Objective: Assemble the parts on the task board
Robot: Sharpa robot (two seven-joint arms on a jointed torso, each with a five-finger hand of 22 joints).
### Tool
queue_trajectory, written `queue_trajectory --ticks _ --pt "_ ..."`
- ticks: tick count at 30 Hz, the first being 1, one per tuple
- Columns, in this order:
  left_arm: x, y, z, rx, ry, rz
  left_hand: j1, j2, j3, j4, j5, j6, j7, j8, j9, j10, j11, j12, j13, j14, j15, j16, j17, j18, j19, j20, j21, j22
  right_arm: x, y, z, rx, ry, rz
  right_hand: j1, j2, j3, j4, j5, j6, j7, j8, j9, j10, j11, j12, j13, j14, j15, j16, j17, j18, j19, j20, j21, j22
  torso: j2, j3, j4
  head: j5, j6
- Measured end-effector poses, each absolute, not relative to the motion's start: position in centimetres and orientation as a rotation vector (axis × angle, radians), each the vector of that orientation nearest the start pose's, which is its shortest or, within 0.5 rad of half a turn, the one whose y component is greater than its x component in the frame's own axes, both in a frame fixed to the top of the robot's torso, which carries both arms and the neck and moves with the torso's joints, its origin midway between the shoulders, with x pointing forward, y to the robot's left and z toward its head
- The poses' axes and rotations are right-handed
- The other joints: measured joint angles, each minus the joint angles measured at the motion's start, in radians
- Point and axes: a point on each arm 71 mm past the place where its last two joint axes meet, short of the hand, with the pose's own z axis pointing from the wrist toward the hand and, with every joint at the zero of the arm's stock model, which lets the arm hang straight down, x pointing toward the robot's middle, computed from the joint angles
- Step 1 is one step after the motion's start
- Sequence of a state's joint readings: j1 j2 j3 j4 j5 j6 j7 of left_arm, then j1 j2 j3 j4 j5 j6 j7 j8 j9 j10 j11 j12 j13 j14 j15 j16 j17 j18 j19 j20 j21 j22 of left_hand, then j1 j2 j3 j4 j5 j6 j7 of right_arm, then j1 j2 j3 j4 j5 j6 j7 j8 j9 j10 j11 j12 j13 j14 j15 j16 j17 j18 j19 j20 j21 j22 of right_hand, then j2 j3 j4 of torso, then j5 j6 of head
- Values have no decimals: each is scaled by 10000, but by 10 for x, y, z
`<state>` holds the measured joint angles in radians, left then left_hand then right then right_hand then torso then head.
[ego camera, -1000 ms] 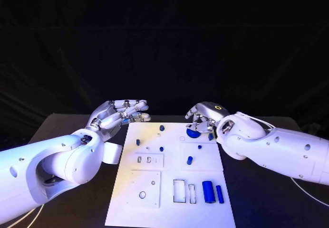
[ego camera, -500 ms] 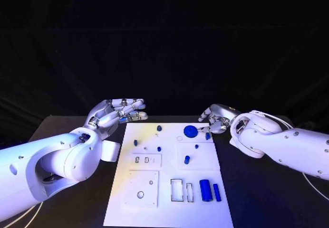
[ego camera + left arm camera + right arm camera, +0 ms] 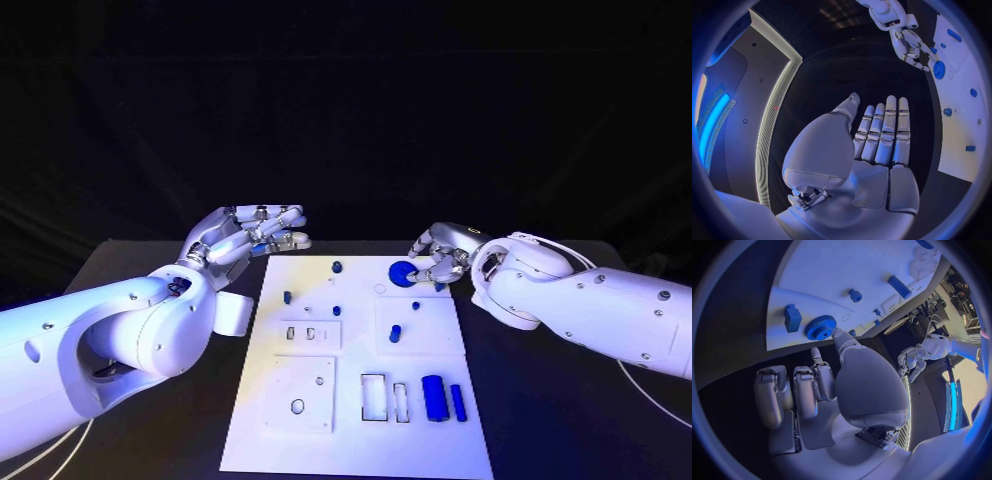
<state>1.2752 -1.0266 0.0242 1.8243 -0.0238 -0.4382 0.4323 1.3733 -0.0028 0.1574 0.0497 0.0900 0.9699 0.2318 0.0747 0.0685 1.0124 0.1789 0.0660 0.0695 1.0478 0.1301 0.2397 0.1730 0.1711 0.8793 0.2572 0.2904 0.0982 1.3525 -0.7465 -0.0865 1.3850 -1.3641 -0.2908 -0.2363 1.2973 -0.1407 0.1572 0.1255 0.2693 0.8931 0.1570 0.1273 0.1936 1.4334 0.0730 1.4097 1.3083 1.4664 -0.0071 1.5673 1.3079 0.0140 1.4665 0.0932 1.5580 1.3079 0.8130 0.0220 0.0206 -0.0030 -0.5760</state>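
The white task board (image 3: 361, 420) lies lengthwise in the middle of the table. A blue gear (image 3: 402, 270) lies flat at its far right corner. My right hand (image 3: 443, 262) sits just right of the gear. In the right wrist view one fingertip (image 3: 837, 333) touches the rim of the gear (image 3: 820, 327) while the other fingers are curled in, holding nothing. My left hand (image 3: 253, 232) hovers off the board's far left corner, with its fingers (image 3: 886, 130) stretched out and nothing in them.
Small blue pegs (image 3: 336, 267) stand across the board's far half, and a small blue block (image 3: 792, 317) lies by the gear. Two blue cylinders (image 3: 434, 384) lie near the front right beside rectangular slots (image 3: 375, 398). The white block (image 3: 235, 318) off the board's left edge is part of my left arm.
My right hand, which had drawn off to the right of the gear, has come back left so that a fingertip meets the gear's rim. The left hand has hardly moved.
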Motion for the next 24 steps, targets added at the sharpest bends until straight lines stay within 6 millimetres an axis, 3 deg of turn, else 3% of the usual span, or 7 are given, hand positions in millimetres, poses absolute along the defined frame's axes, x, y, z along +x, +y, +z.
queue_trajectory --ticks 8,24 --pt "447 216 -95 -9832 12614 -16234 0 0 0 0 0 0 0 0 0 0 0 0 0 0 0 0 0 1 0 0 0 0 536 -187 -143 -467 16582 5067 73 73 0 0 42 -29 29 0 -1 49 22 66 -1 0 0 0 -1 0 0 0 43 -1 -2 5 -6 7 -36" --pt "448 215 -95 -9834 12619 -16242 0 0 0 0 0 0 0 0 0 0 0 0 0 0 0 0 0 -1 0 0 0 2 540 -182 -149 -634 16672 4850 164 165 3 -3 77 -29 30 40 7 85 -14 163 -3 0 0 0 -3 1 0 0 43 -3 -6 13 -7 91 -63"
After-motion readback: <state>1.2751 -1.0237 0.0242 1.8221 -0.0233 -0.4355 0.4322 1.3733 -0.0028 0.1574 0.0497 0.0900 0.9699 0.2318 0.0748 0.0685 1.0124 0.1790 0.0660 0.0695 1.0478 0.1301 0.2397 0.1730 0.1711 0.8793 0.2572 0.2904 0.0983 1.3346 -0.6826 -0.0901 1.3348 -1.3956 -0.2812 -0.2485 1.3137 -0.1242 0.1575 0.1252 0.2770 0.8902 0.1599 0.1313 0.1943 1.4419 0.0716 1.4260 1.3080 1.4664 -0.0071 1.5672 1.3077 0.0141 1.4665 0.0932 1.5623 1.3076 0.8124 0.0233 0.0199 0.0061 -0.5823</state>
